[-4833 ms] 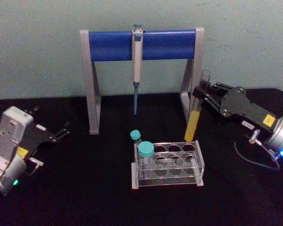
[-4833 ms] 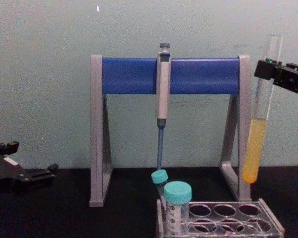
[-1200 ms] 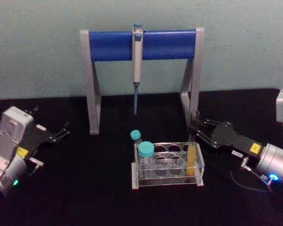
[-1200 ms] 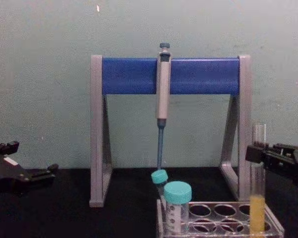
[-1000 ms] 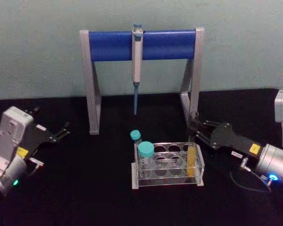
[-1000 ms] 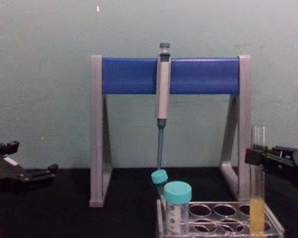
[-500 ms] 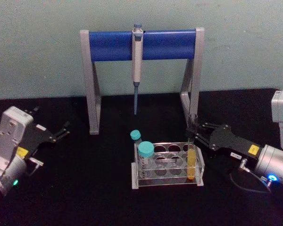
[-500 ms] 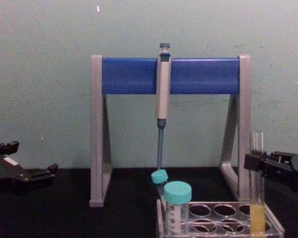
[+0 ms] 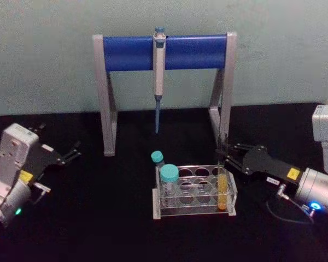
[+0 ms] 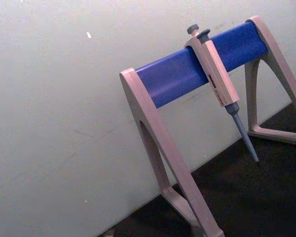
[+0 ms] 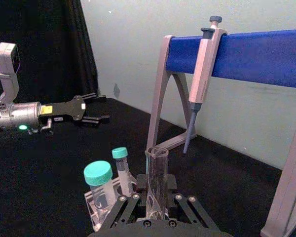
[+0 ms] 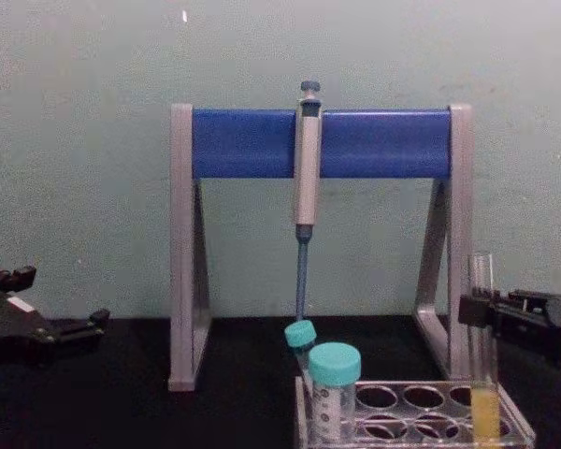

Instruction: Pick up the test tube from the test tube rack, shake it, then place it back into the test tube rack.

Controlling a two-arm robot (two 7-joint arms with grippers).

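Note:
The test tube (image 9: 222, 183) stands upright in a hole at the right end of the test tube rack (image 9: 194, 210), its yellow-orange liquid low inside the clear frame. My right gripper (image 9: 224, 154) reaches in from the right and is shut on the tube's upper glass, just above the rack. In the chest view the test tube (image 12: 482, 355) rises from the rack (image 12: 411, 413) with the right gripper (image 12: 478, 310) on it. The right wrist view shows the tube (image 11: 157, 182) between the pads (image 11: 139, 185). My left gripper (image 9: 74, 152) rests open at the far left.
Two teal-capped tubes (image 9: 168, 176) stand at the rack's left end. Behind the rack is the grey-and-blue pipette stand (image 9: 126, 53) with a pipette (image 9: 158, 65) hanging from its bar. Black tabletop lies open in front and to the left.
The right gripper has brought the tube down from above the rack into its right-end hole, sinking a little lower over the last second. The left arm has not moved.

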